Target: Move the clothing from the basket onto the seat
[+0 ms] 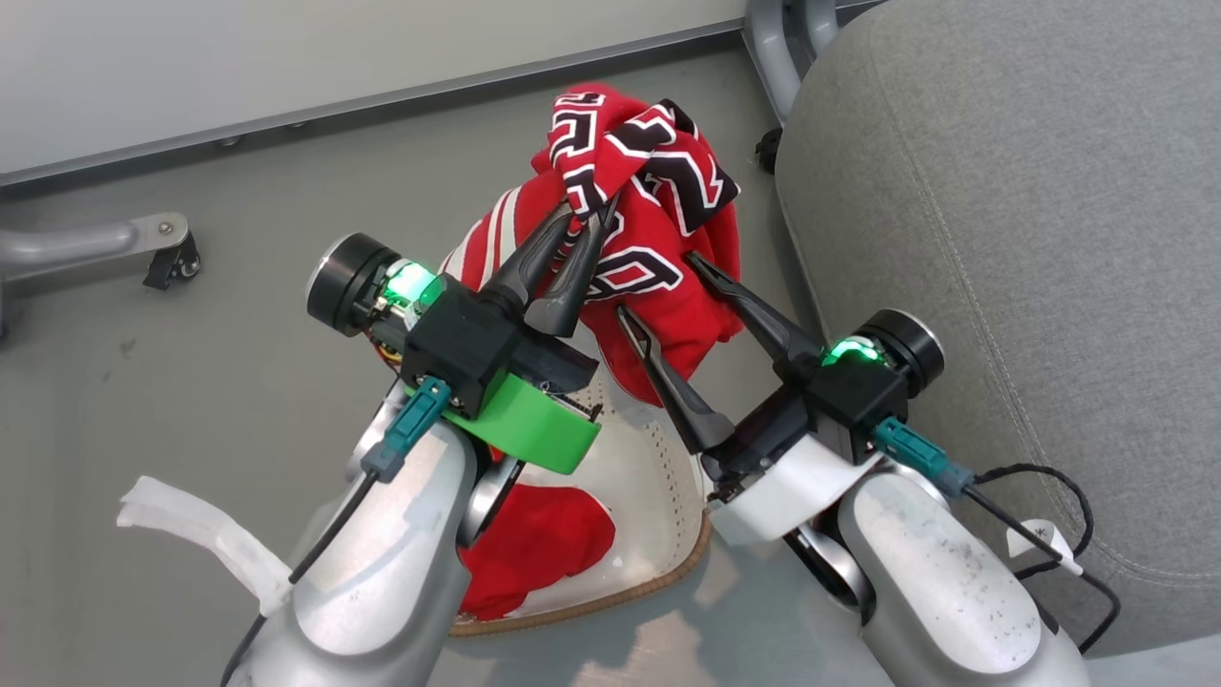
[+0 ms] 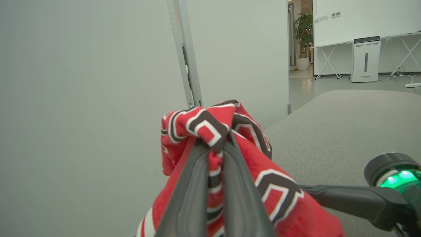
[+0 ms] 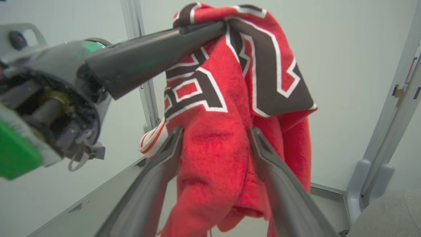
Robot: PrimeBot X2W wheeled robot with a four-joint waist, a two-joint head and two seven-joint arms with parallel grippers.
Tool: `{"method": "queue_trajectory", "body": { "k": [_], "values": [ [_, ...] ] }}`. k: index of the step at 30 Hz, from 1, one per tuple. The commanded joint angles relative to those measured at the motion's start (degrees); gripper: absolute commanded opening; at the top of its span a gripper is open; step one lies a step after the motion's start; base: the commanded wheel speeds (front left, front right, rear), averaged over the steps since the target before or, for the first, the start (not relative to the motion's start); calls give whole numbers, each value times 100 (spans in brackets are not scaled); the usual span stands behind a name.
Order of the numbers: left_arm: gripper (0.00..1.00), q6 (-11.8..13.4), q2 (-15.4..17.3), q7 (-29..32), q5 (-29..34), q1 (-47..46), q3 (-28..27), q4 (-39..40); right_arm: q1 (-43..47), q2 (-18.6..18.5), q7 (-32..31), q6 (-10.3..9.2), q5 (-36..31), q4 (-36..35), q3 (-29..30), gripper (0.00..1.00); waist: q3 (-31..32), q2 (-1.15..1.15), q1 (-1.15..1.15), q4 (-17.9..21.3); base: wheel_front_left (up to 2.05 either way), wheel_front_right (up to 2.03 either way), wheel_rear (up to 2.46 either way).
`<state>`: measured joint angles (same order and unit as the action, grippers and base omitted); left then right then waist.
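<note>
Red cloth with black, white-edged lettering hangs bunched in the air. The jersey point(image 1: 668, 277) is lifted above the basket point(image 1: 610, 596), pinched near its top fold by the left gripper point(image 1: 589, 218). That gripper's two fingers are pressed together on the fabric, and its wrist view shows a wad of cloth squeezed between them with the rest draping down. Whether the lowest fold has cleared the rim I cannot tell.

The right gripper point(image 1: 656, 283) stands wide, its fingers spread to either side of the hanging lower part. In its own wrist view the cloth drops between them, and I cannot tell whether either finger touches it. It grips nothing.

The jersey hangs over the far end of the basket, beside the seat point(image 1: 1002, 239) but not over it. The cushion's edge lies just to the robot's right of the cloth, and no clothing shows on the part of it in view. A second garment point(image 1: 539, 549), also red, lies crumpled in the bottom of the basket, partly hidden behind the left forearm.

By my reading the task is in its early part: the first piece is raised but not carried across or let go. What is left is to swing it right over the cushion, lower it and release it, then go back for the piece in the basket. Whether more lies under the arms I cannot tell.
</note>
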<state>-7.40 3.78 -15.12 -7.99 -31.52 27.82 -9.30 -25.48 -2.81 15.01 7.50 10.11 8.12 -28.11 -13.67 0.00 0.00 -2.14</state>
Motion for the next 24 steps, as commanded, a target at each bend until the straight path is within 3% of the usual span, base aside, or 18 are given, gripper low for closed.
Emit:
{"method": "queue_trajectory", "body": {
  "k": [1,13,14,15,24],
  "values": [
    [0,-13,-27,-5,-56,-114,7,35,-91,-17,25,-2,37,82,31,100,-53,0,0,-48,0,0,0],
    [0,28,-85,-5,-168,-121,227,105,-492,-18,21,-2,418,683,-173,100,-212,0,0,-224,0,0,0],
    [0,39,-86,-5,-179,-135,246,105,-515,-18,21,-2,419,730,-184,45,-221,0,0,-238,0,0,0],
    [0,43,-88,-5,-194,-142,261,106,-531,-18,21,-2,450,750,-188,0,-224,0,0,-247,0,0,0],
    [0,94,-93,-5,-229,-86,236,67,-437,-18,21,-2,494,768,-196,0,-208,0,0,-205,0,0,0]
  ]
}}
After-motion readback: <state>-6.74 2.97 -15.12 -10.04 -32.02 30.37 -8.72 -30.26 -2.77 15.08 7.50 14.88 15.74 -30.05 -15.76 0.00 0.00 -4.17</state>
